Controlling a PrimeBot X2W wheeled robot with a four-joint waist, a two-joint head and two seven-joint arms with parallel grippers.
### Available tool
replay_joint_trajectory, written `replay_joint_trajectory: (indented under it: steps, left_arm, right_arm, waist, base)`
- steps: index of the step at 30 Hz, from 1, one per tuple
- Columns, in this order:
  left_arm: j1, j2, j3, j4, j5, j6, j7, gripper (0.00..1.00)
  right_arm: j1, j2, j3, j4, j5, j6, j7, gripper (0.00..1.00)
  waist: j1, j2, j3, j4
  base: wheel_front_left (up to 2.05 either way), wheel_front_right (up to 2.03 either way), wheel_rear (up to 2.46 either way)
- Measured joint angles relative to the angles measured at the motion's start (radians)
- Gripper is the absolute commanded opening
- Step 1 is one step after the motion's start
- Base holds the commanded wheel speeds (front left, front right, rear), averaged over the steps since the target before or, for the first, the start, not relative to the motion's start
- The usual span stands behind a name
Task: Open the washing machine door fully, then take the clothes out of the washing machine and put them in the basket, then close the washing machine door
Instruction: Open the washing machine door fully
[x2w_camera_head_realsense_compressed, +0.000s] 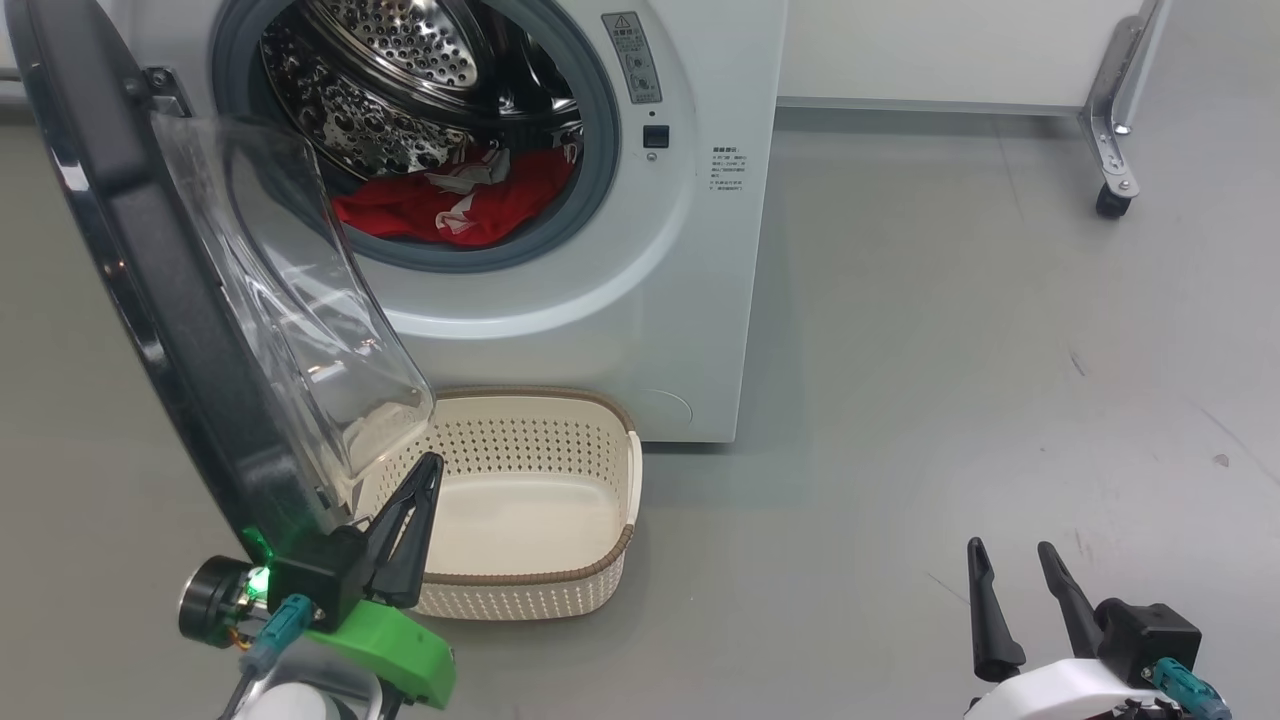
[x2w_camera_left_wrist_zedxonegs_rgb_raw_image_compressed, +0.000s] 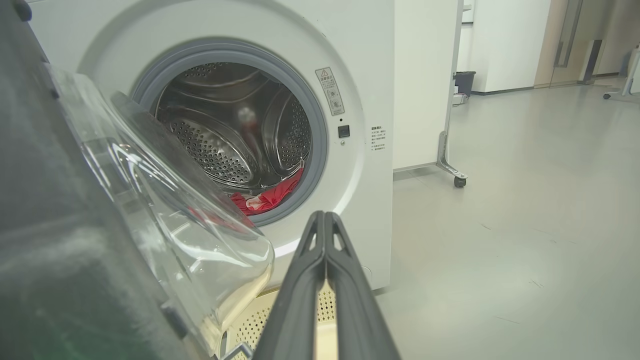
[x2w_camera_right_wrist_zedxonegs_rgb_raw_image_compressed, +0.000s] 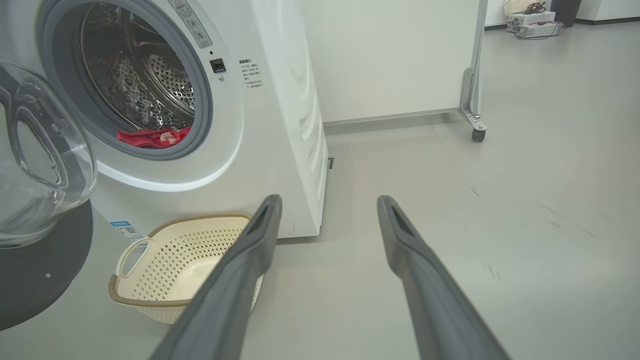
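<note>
The white washing machine (x2w_camera_head_realsense_compressed: 660, 300) stands with its door (x2w_camera_head_realsense_compressed: 160, 300) swung out to the left, black rim and clear glass bowl (x2w_camera_head_realsense_compressed: 300, 300) facing the opening. Red and white clothes (x2w_camera_head_realsense_compressed: 450, 200) lie at the bottom of the steel drum, also seen as clothes (x2w_camera_left_wrist_zedxonegs_rgb_raw_image_compressed: 267, 199) and clothes (x2w_camera_right_wrist_zedxonegs_rgb_raw_image_compressed: 152, 136). The cream basket (x2w_camera_head_realsense_compressed: 610, 575) sits empty on the floor below the drum. My left gripper (x2w_camera_head_realsense_compressed: 430, 462) is shut on nothing, right beside the door's lower edge and above the basket. My right gripper (x2w_camera_head_realsense_compressed: 1010, 548) is open at lower right, far from the machine.
A white partition on castors (x2w_camera_head_realsense_compressed: 1112, 200) stands to the right of the machine. Grey floor (x2w_camera_head_realsense_compressed: 950, 400) stretches wide to the right. In the left wrist view a dark bin (x2w_camera_left_wrist_zedxonegs_rgb_raw_image_compressed: 464, 82) stands farther back.
</note>
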Motion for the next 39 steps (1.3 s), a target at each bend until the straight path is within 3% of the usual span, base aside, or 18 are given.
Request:
replay_joint_trajectory:
  steps: [17, 39]
  left_arm:
    - [0.005, 0.008, 0.056, 0.096, 0.0, 0.034, 0.014, 0.0]
    - [0.003, 0.006, 0.064, 0.125, -0.007, 0.041, -0.002, 0.0]
  right_arm:
    - [0.0, 0.007, -0.008, 0.016, -0.009, 0.011, 0.0, 1.0]
    - [0.0, 0.016, -0.03, 0.033, -0.018, 0.021, 0.0, 1.0]
  waist:
    - [0.0, 0.0, 0.004, -0.005]
    - [0.0, 0.0, 0.016, 0.015]
  base:
    - [0.0, 0.0, 0.0]
    - [0.0, 0.0, 0.0]
